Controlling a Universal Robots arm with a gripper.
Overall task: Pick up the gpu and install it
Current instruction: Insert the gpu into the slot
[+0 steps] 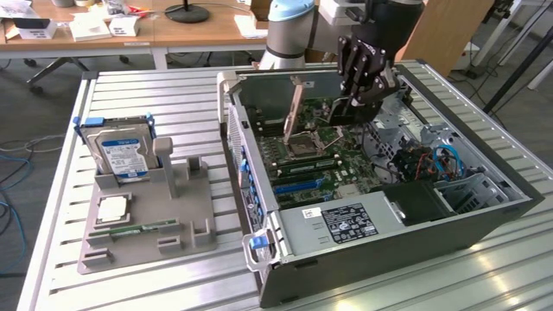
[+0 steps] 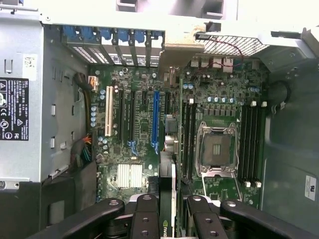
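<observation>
Wrist view: jaws clamp the thin, dark gpu point(image 2: 167, 209) edge-on above the motherboard point(image 2: 142, 149).

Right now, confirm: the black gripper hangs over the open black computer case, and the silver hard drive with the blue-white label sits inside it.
Not inside: the exterior view shows the silver hard drive standing in the grey rack beside the open black computer case. The black gripper hangs over it.
</observation>
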